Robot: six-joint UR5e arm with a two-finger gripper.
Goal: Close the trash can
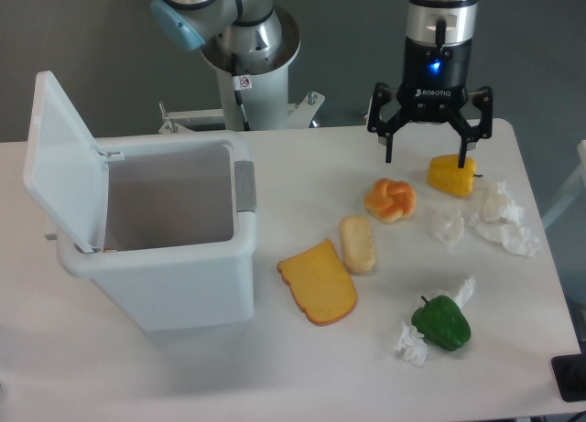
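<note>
My gripper [427,153] hangs over the counter's [275,367] far right side, fingers [389,147] spread wide and holding nothing, well above a yellow pepper [452,175]. The trash can [165,257] stands well apart at left, its lid [57,161] raised upright.

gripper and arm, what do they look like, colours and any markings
The gripper is black with two angular linkage fingers, white ROBOTIQ lettering and a small blue light above it. Its wrist is a silver and black cylinder. The arm is silver-grey with a light blue joint cap, on a pale grey base with a small sticker.
</note>
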